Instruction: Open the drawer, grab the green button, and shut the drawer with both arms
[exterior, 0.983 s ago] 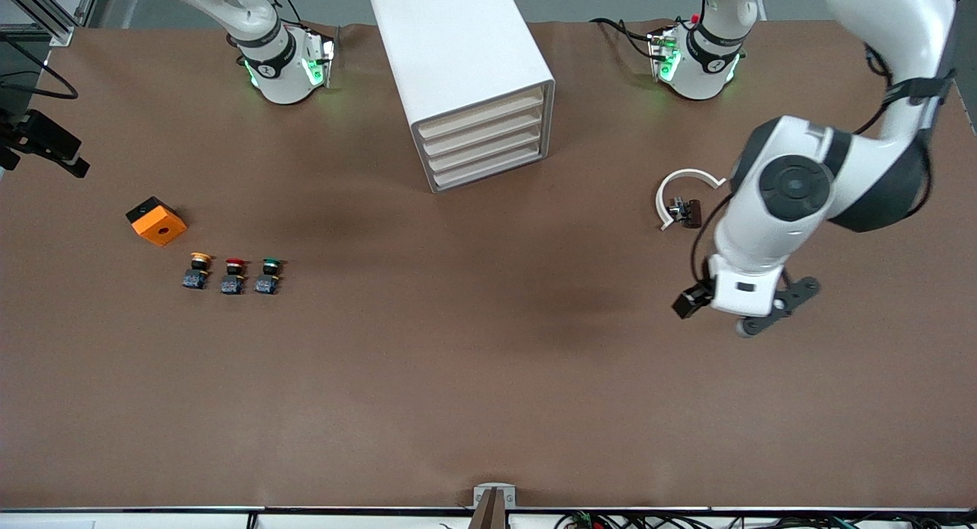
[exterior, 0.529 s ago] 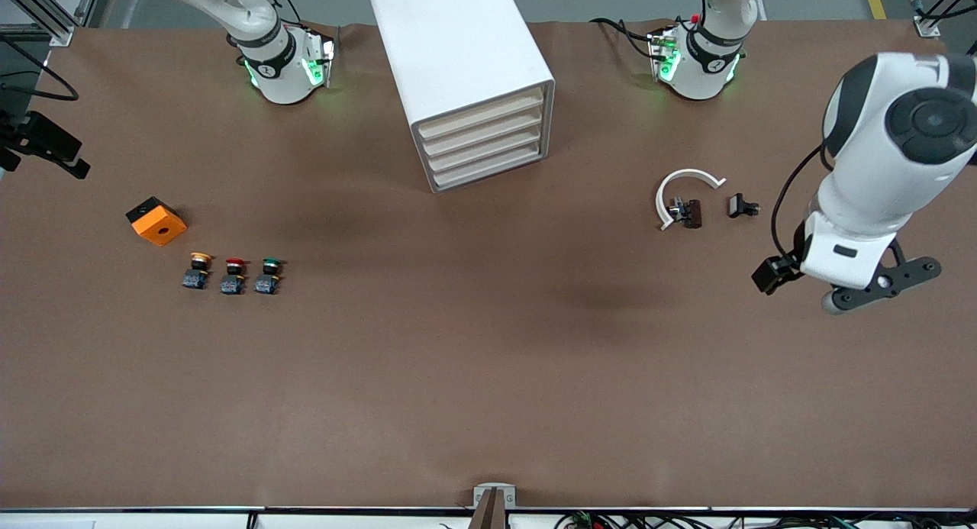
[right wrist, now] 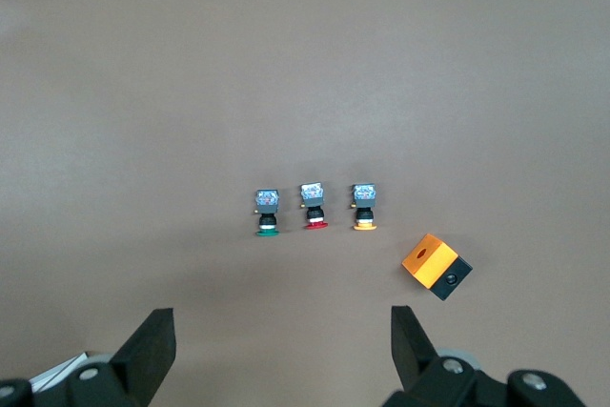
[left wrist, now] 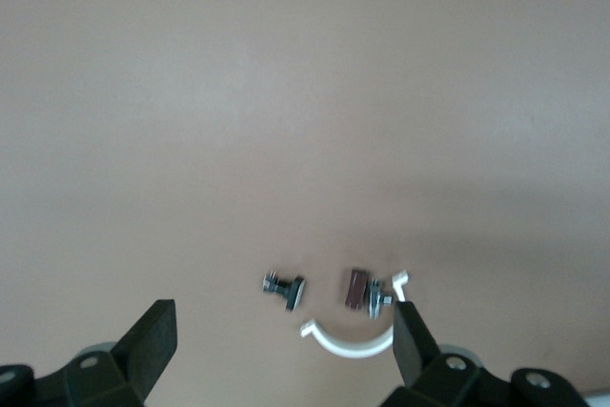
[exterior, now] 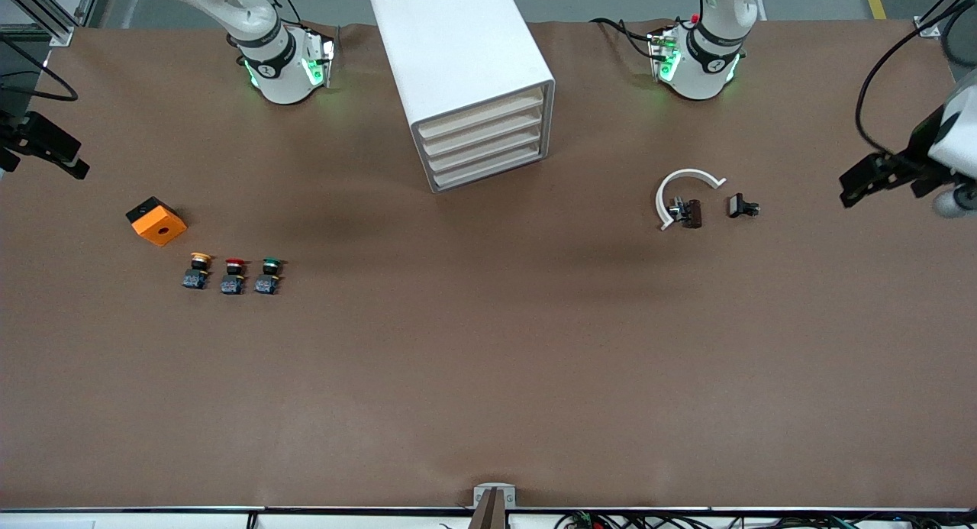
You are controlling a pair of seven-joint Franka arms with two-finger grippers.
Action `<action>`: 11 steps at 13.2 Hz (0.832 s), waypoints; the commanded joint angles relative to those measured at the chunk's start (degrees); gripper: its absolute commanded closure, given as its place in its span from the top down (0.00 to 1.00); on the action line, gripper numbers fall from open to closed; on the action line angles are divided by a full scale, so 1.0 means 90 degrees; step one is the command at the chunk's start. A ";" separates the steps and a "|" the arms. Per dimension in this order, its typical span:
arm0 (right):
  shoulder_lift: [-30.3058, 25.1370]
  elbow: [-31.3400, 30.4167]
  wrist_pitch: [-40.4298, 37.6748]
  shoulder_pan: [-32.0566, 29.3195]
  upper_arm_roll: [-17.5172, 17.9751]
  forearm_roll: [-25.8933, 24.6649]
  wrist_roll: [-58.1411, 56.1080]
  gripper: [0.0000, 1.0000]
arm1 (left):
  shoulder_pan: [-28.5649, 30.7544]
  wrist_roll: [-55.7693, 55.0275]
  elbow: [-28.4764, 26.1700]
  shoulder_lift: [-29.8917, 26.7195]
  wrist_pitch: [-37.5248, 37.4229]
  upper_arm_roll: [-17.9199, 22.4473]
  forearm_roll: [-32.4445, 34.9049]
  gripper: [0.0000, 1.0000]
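The white cabinet stands between the arm bases, and all four beige drawer fronts are shut. The green-capped button stands on the table toward the right arm's end, beside a red-capped one. It also shows in the right wrist view. My right gripper is open and empty, high over the table. My left gripper is open and empty, high over the table at the left arm's end. Its hand shows at the front view's edge.
A yellow-capped button and an orange box sit beside the red button. A white curved clip, a brown part and a small black part lie toward the left arm's end.
My left arm has swung away from the table's middle to its own end, uncovering the small black part. Nothing else has moved.
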 commanded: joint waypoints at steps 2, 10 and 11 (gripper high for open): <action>0.0090 0.0190 -0.0133 -0.0104 0.0042 0.0109 -0.0064 1.00 | -0.0272 0.0169 -0.0516 -0.0556 -0.0047 0.0231 -0.0404 1.00; 0.0090 0.0190 -0.0133 -0.0104 0.0042 0.0109 -0.0064 1.00 | -0.0242 0.0169 -0.0810 -0.0899 -0.0047 0.0212 -0.0622 1.00; 0.0090 0.0190 -0.0133 -0.0104 0.0042 0.0109 -0.0064 1.00 | -0.0252 0.0159 -0.0810 -0.0889 -0.0047 0.0212 -0.0544 1.00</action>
